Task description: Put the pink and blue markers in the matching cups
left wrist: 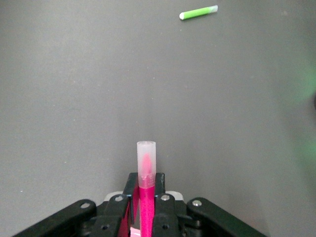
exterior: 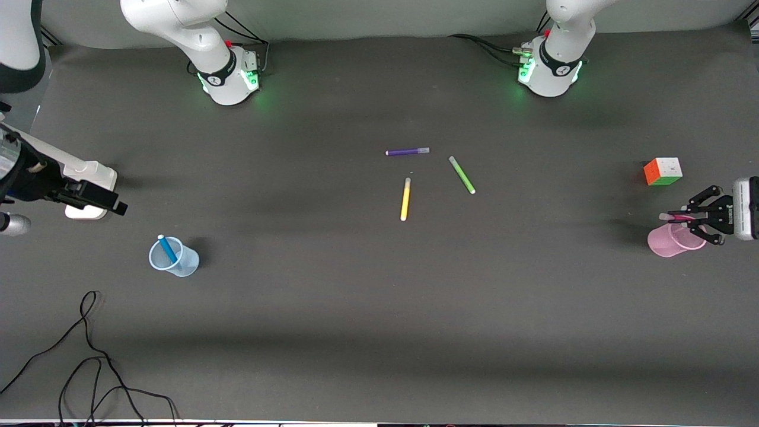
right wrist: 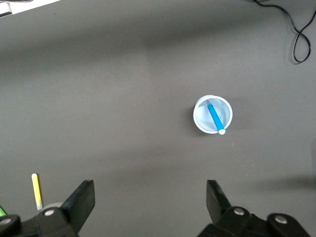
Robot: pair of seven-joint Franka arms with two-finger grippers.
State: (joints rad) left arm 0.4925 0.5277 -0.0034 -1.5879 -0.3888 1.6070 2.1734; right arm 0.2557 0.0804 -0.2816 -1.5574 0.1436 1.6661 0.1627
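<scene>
Tabletop: pink marker [exterior: 678,217] horizontal in left claw [exterior: 682,216].

Two glossy white rounded arm bases [exterior: 230,80] are seen, each ringed by a black band and lit green at the foot, with black cables attached at 12 o'clock. Black angular linkage fingers [right wrist: 81,200] studded with silver screws are shown.

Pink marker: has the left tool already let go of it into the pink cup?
No. The left tool is shut on the pink marker, holding it over the pink cup.
</scene>
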